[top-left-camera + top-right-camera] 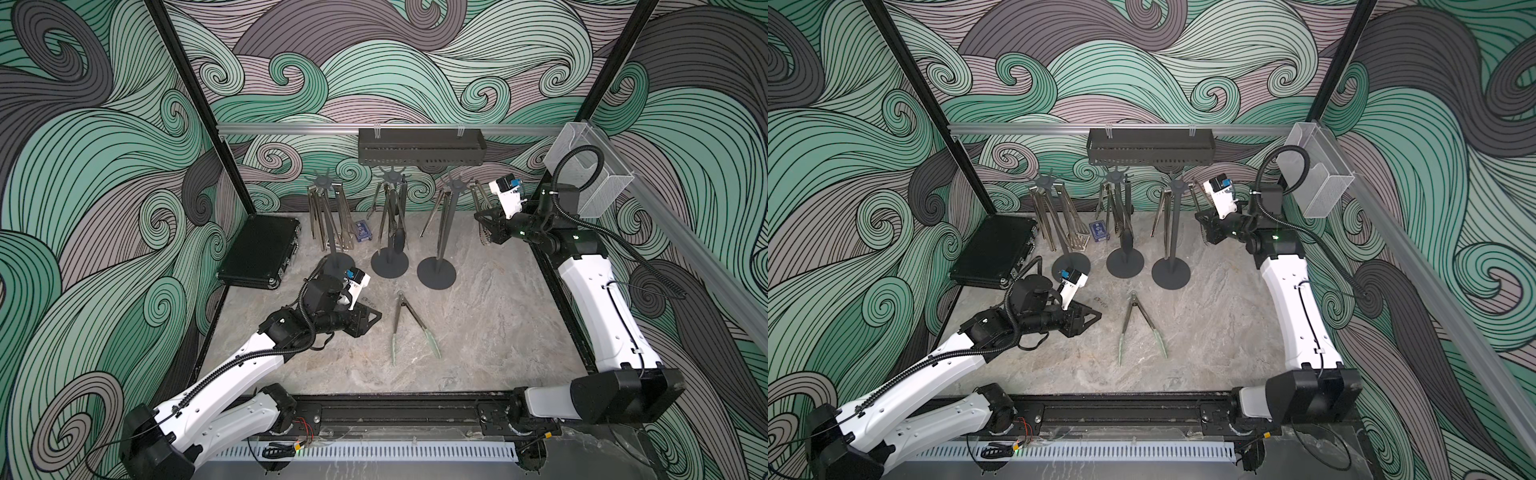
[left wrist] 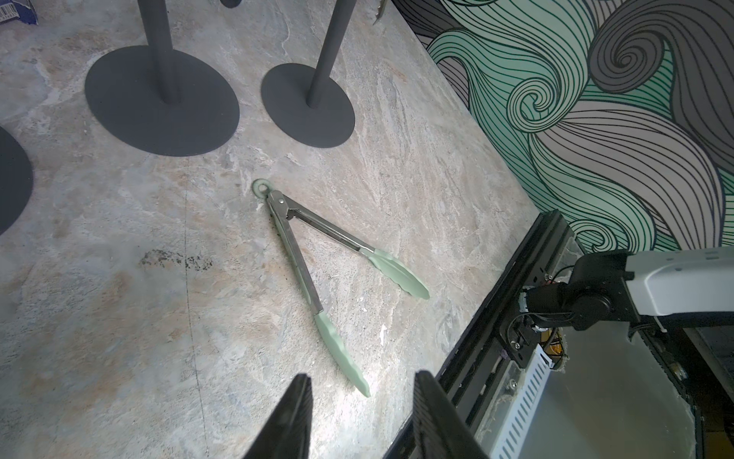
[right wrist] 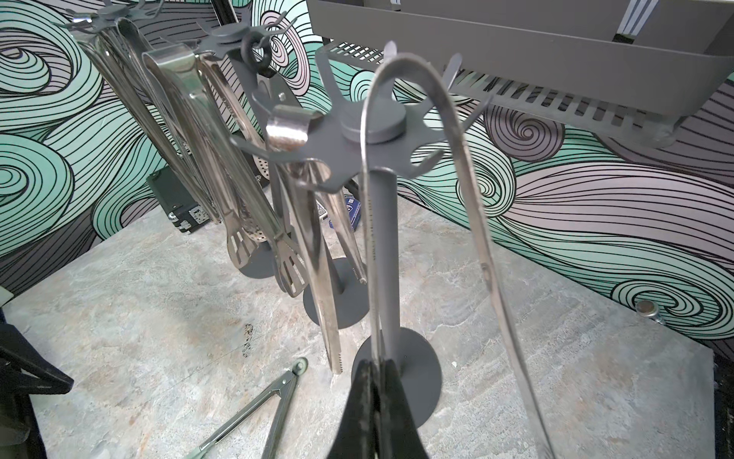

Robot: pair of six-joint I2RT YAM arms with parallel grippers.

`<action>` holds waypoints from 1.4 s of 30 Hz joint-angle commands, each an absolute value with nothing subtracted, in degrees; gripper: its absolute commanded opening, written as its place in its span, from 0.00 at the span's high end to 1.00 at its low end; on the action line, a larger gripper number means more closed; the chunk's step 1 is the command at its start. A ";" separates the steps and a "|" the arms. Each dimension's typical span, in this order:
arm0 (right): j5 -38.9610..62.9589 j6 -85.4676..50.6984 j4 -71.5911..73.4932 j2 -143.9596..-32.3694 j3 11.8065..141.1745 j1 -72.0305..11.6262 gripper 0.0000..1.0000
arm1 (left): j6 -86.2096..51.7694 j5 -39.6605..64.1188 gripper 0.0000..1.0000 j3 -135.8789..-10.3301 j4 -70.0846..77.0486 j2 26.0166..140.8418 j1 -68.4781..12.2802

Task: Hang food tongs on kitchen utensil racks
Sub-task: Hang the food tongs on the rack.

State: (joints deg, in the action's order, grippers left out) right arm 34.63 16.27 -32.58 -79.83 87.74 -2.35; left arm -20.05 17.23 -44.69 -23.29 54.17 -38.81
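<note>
The pale-green-tipped steel tongs (image 2: 296, 258) lie flat and splayed in a V on the grey marbled desk (image 1: 478, 324), unhung. Their long axis runs front to back: the green ring end points toward the racks and the two silicone tips toward the robot's base. They sit just to the robot's right of the left end effector (image 1: 370, 319), whose fingers point sideways at them. In the left wrist view one green tip lies close ahead of the parted, empty fingers. The left arm is plainly the nearer one. It reaches low over the desk with the forearm stretched out and the wrist roughly level.

The right end effector (image 3: 373, 371) is well apart from them, raised beside the dark grey pole rack with a disc base and star crown of hooks (image 3: 387, 254). It is clenched, apparently pinching one leg of a slim plain steel pair of tongs (image 3: 483, 262) whose bend loops over that crown. The right arm is folded high, elbow bent.

To reach the ring, the left wrist would probably have to turn toward the far end.
</note>
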 commanded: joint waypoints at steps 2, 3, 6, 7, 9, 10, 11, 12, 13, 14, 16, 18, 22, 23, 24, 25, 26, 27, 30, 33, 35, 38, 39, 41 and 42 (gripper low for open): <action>36.53 16.26 -32.65 -80.67 89.40 -2.22 1.00 | -19.51 17.93 0.57 -46.63 -23.05 53.94 -38.86; 36.51 16.26 -32.69 -80.86 89.41 -2.20 1.00 | -19.55 17.94 0.57 -46.62 -22.97 53.90 -38.78; 36.60 16.22 -32.69 -81.21 89.39 -2.21 1.00 | -19.67 17.95 0.57 -46.65 -23.01 53.83 -38.85; 36.69 16.17 -32.65 -81.25 89.34 -2.20 1.00 | -19.68 18.00 0.57 -46.60 -23.02 53.84 -38.84; 36.59 16.17 -32.67 -81.30 89.13 -2.20 1.00 | -19.61 17.93 0.57 -46.66 -22.88 53.86 -38.80; 36.63 16.17 -32.69 -81.38 88.98 -2.20 1.00 | -19.60 17.93 0.57 -46.61 -22.87 53.84 -38.83; 36.63 16.17 -32.70 -81.45 88.91 -2.23 1.00 | -19.65 17.94 0.57 -46.60 -22.90 53.85 -38.85; 36.60 16.25 -32.70 -81.46 88.64 -2.20 1.00 | -19.65 17.94 0.57 -46.61 -22.98 53.86 -38.85; 36.59 16.27 -32.63 -81.56 88.39 -2.21 1.00 | -19.66 17.96 0.57 -46.63 -22.95 53.84 -38.85; 36.65 16.26 -32.69 -81.63 88.22 -2.20 1.00 | -19.72 17.93 0.57 -46.63 -22.96 53.87 -38.84; 36.63 16.35 -32.70 -81.82 87.80 -2.20 1.00 | -19.76 17.93 0.57 -46.66 -23.11 53.83 -38.84; 36.53 16.35 -32.70 -81.83 87.15 -2.20 1.00 | -19.71 17.93 0.57 -46.66 -23.18 53.64 -38.84; 36.38 16.09 -32.21 -81.47 85.35 -2.21 1.00 | -19.77 17.84 0.57 -46.61 -23.20 53.52 -38.79; 36.34 16.04 -31.97 -81.31 84.86 -2.21 1.00 | -19.77 17.84 0.57 -46.59 -23.13 53.51 -38.85; 36.29 15.83 -31.62 -81.17 84.22 -2.24 1.00 | -19.70 17.84 0.57 -46.66 -23.09 53.50 -38.84; 36.15 15.78 -31.38 -81.05 83.71 -2.24 1.00 | -19.77 17.84 0.57 -46.61 -23.05 53.51 -38.84; 36.05 15.73 -31.25 -80.95 83.38 -2.20 1.00 | -19.69 17.84 0.57 -46.62 -23.05 53.44 -38.80; 35.78 15.58 -31.00 -80.95 83.04 -2.20 1.00 | -19.75 17.84 0.57 -46.73 -23.14 53.45 -38.79; 35.29 15.40 -30.74 -80.95 82.52 -2.25 1.00 | -19.76 17.81 0.57 -46.72 -23.21 53.47 -38.85; 34.79 15.08 -30.32 -81.02 82.18 -2.20 1.00 | -19.86 17.79 0.57 -46.73 -23.30 53.50 -38.85; 34.33 14.77 -30.05 -81.00 82.01 -2.22 1.00 | -19.94 17.75 0.56 -46.71 -23.46 53.47 -38.80; 33.58 14.07 -29.23 -80.90 81.44 -2.21 0.90 | -19.88 17.76 0.56 -46.76 -23.64 53.40 -38.84; 33.38 13.92 -28.92 -80.86 81.31 -2.22 0.86 | -19.92 17.75 0.56 -46.89 -23.88 53.33 -38.86; 33.06 13.52 -28.52 -80.73 81.01 -2.19 0.80 | -19.95 17.67 0.56 -46.92 -23.95 53.18 -38.86; 32.90 13.45 -28.45 -80.68 80.97 -2.20 0.78 | -19.93 17.65 0.56 -46.88 -23.99 53.17 -38.93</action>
State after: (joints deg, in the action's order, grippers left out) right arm 34.30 14.50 -28.36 -81.25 81.58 -2.35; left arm -20.08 17.21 -44.69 -23.35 54.13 -38.81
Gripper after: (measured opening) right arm 0.206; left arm 0.442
